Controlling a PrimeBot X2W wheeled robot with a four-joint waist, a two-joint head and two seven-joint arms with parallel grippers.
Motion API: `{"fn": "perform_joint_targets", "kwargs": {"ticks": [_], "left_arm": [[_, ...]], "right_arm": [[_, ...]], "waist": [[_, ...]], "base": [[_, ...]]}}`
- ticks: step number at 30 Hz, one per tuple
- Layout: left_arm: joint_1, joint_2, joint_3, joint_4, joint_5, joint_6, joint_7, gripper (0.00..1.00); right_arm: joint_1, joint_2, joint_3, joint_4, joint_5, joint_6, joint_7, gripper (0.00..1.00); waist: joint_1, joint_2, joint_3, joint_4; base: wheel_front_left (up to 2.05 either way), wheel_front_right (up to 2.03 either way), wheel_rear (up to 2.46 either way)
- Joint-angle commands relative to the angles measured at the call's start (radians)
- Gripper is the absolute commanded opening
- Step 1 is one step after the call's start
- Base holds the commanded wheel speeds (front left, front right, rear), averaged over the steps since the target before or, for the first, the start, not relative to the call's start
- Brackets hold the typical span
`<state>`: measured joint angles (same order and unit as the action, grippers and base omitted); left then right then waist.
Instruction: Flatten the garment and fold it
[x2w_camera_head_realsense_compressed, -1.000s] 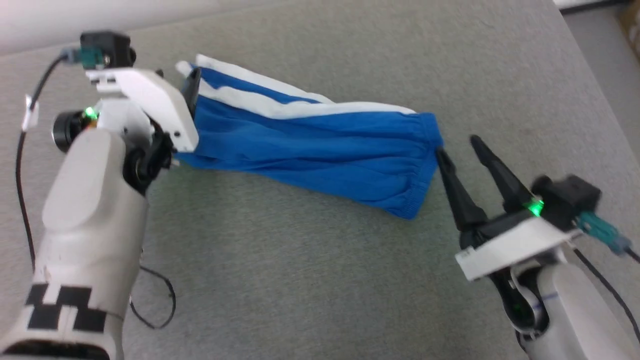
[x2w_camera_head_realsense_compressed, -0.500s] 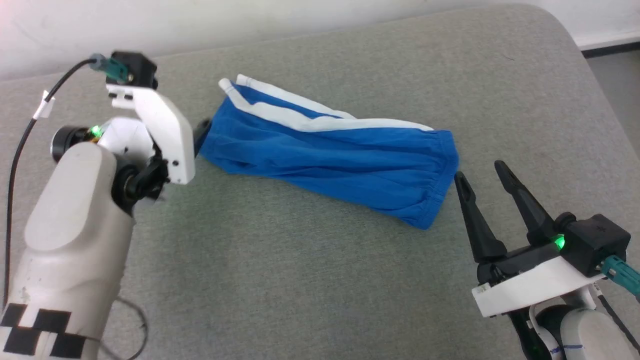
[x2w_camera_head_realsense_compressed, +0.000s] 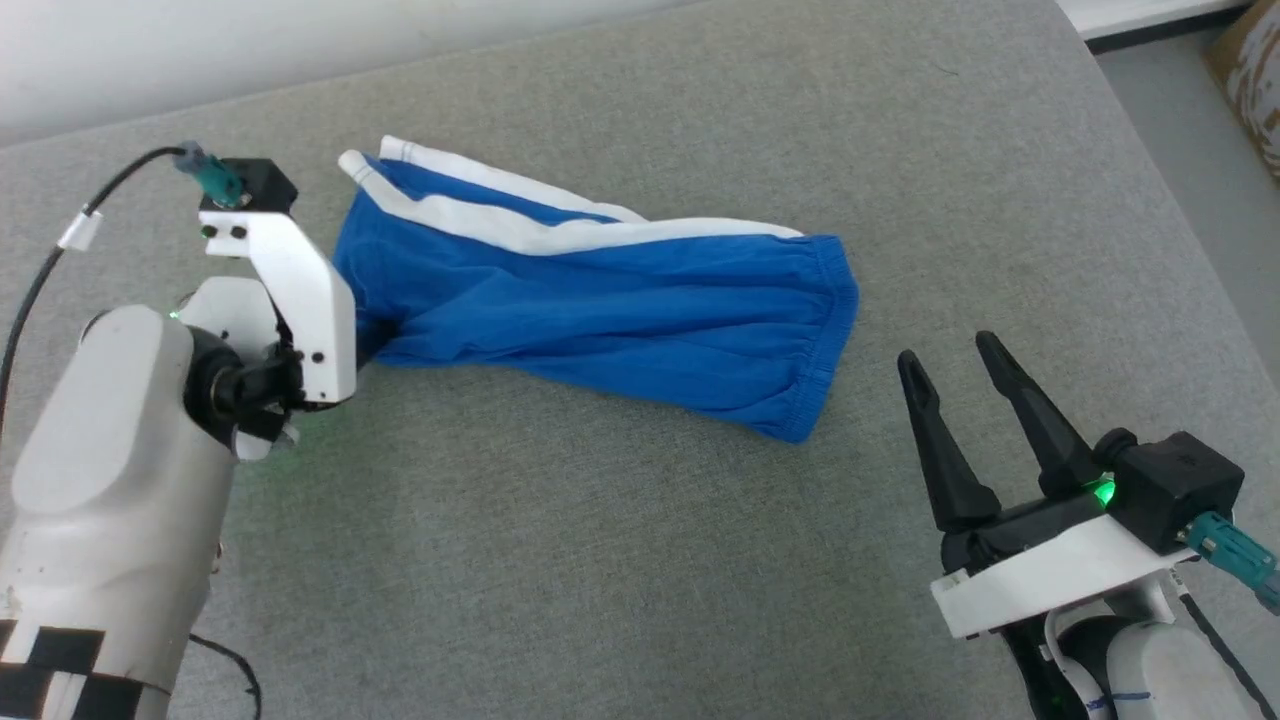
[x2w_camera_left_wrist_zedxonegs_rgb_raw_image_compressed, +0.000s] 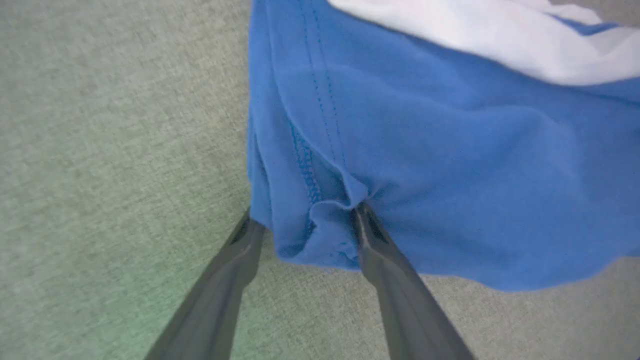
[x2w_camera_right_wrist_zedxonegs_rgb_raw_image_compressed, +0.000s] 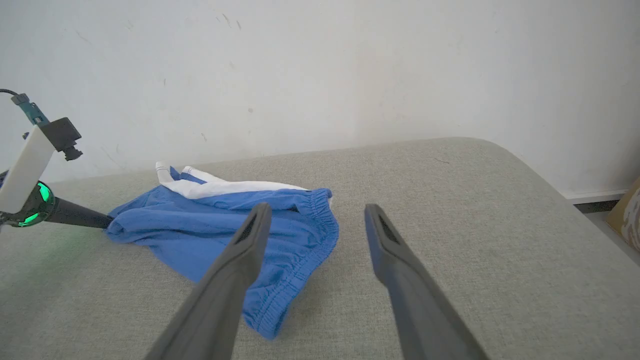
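Blue shorts (x2w_camera_head_realsense_compressed: 600, 300) lie stretched across the grey padded surface (x2w_camera_head_realsense_compressed: 600, 560). They run from upper left to lower right in the head view, creased and bunched rather than smooth. The white band (x2w_camera_head_realsense_compressed: 520, 235) runs along their far edge. The gathered waistband (x2w_camera_head_realsense_compressed: 825, 340) is at the end toward the robot's right.

At the leg end, the left hand (x2w_camera_left_wrist_zedxonegs_rgb_raw_image_compressed: 305, 220) is right in the fabric. In the left wrist view its two dark fingers (x2w_camera_left_wrist_zedxonegs_rgb_raw_image_compressed: 385, 270) stand apart, with a puckered fold of the blue hem sitting between them. One tip presses into the crease and the other is tucked behind the edge of the cloth. The spread is wide, so the hand reads as parted around the fold rather than clamped on it. That corner sits a little proud of the surface, with a shadow under it.

On the other side, the right hand (x2w_camera_head_realsense_compressed: 945, 350) hovers just beside the waistband end, clear of it and holding nothing, with its fingers well spread. In the right wrist view the elastic edge lies just beyond its fingers, in the gap between them. A pale wall (x2w_camera_right_wrist_zedxonegs_rgb_raw_image_compressed: 300, 75) rises behind the padded surface.
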<state>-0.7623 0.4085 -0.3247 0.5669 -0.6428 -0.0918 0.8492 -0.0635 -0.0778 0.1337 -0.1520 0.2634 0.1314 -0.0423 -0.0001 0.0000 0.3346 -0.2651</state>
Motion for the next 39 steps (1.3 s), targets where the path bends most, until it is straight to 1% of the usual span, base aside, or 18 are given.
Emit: {"fn": "perform_joint_targets", "kwargs": {"ticks": [1,2,3,4,7,9,13,16,21,26,27,28,29,30,31,33,35,39], "left_arm": [[0.063,-0.025,-0.026,0.029,-0.013,-0.005,0.037,0.45],[0.069,-0.025,-0.028,0.025,-0.016,-0.005,0.048,0.33],[0.075,-0.026,-0.030,0.019,-0.021,-0.005,0.058,0.04],[0.080,-0.028,-0.032,0.012,-0.025,-0.005,0.063,0.00],[0.090,-0.040,-0.018,-0.014,-0.045,0.001,0.049,0.00],[0.093,-0.042,-0.002,-0.030,-0.054,0.007,0.020,0.00],[0.097,-0.044,0.009,-0.070,-0.055,0.005,-0.031,0.00],[0.094,-0.051,0.002,-0.114,-0.045,0.002,-0.065,0.00],[0.089,-0.070,-0.016,-0.184,-0.028,-0.003,-0.110,0.00],[0.094,-0.074,-0.026,-0.224,-0.022,-0.006,-0.138,0.00],[0.096,-0.074,-0.027,-0.230,-0.021,-0.007,-0.142,0.00],[0.100,-0.074,-0.029,-0.236,-0.021,-0.007,-0.146,0.00],[0.104,-0.075,-0.030,-0.242,-0.021,-0.007,-0.151,0.00],[0.108,-0.075,-0.031,-0.247,-0.021,-0.008,-0.156,0.00],[0.114,-0.076,-0.030,-0.251,-0.022,-0.008,-0.163,0.00],[0.132,-0.075,-0.024,-0.259,-0.027,-0.007,-0.182,0.00],[0.157,-0.072,-0.012,-0.277,-0.033,-0.003,-0.205,0.00],[0.237,-0.050,0.011,-0.350,-0.024,0.024,-0.258,0.00]], "right_arm": [[0.004,0.002,-0.002,0.001,0.008,-0.001,0.004,1.00],[0.001,-0.001,-0.002,0.003,0.014,-0.001,0.011,1.00],[-0.003,-0.009,0.001,0.007,0.021,-0.001,0.023,1.00],[-0.009,-0.018,0.002,0.010,0.029,-0.001,0.034,1.00],[-0.031,-0.052,0.023,0.035,0.076,-0.001,0.115,1.00],[-0.052,-0.072,0.042,0.065,0.119,-0.001,0.203,1.00],[-0.119,-0.075,0.043,0.129,0.191,-0.001,0.340,1.00],[-0.176,-0.072,0.059,0.192,0.227,-0.001,0.421,1.00],[-0.260,-0.074,0.092,0.330,0.256,-0.001,0.506,1.00],[-0.303,-0.068,0.116,0.472,0.274,-0.001,0.593,1.00],[-0.305,-0.067,0.122,0.498,0.282,-0.001,0.626,0.94],[-0.306,-0.064,0.126,0.518,0.293,-0.001,0.657,0.66],[-0.309,-0.062,0.128,0.529,0.304,-0.001,0.677,0.45],[-0.312,-0.060,0.132,0.535,0.314,-0.001,0.695,0.29],[-0.313,-0.060,0.138,0.537,0.323,-0.001,0.710,0.00],[-0.315,-0.063,0.144,0.529,0.339,-0.001,0.720,0.00],[-0.316,-0.073,0.146,0.504,0.350,-0.001,0.707,0.00],[-0.301,-0.104,0.143,0.412,0.359,-0.001,0.656,0.00]], "waist": [[0.0001,0.0000,0.003,-0.001],[0.0001,0.0000,0.003,0.001],[0.0001,0.0000,0.002,0.004],[0.0001,0.0000,0.002,0.007],[0.0001,0.0000,0.002,0.020],[0.0001,0.0000,0.002,0.029],[0.0001,0.0000,0.002,0.052],[0.0001,0.0000,0.007,0.079],[0.0001,0.0000,0.019,0.123],[0.0001,0.0000,0.028,0.149],[0.0001,0.0000,0.028,0.152],[0.0001,0.0000,0.028,0.154],[0.0001,0.0000,0.028,0.157],[0.0001,0.0000,0.027,0.159],[0.0001,0.0000,0.023,0.160],[0.0001,0.0000,0.007,0.160],[0.0001,0.0000,-0.014,0.161],[0.0001,0.0000,-0.064,0.165]], "base": [[0.00,0.00,0.00],[0.00,0.00,0.00],[0.00,0.00,0.00],[0.00,0.00,0.00],[0.00,0.00,0.00],[0.00,0.00,0.00],[0.00,0.00,0.00],[0.00,0.00,0.00],[0.00,0.00,0.00],[0.00,0.00,0.00],[0.00,0.00,0.00],[0.00,0.00,0.00],[0.00,0.00,0.00],[0.00,0.00,0.00],[0.00,0.00,0.00],[0.00,0.00,0.00],[0.00,0.00,0.00],[0.00,0.00,0.00]]}}
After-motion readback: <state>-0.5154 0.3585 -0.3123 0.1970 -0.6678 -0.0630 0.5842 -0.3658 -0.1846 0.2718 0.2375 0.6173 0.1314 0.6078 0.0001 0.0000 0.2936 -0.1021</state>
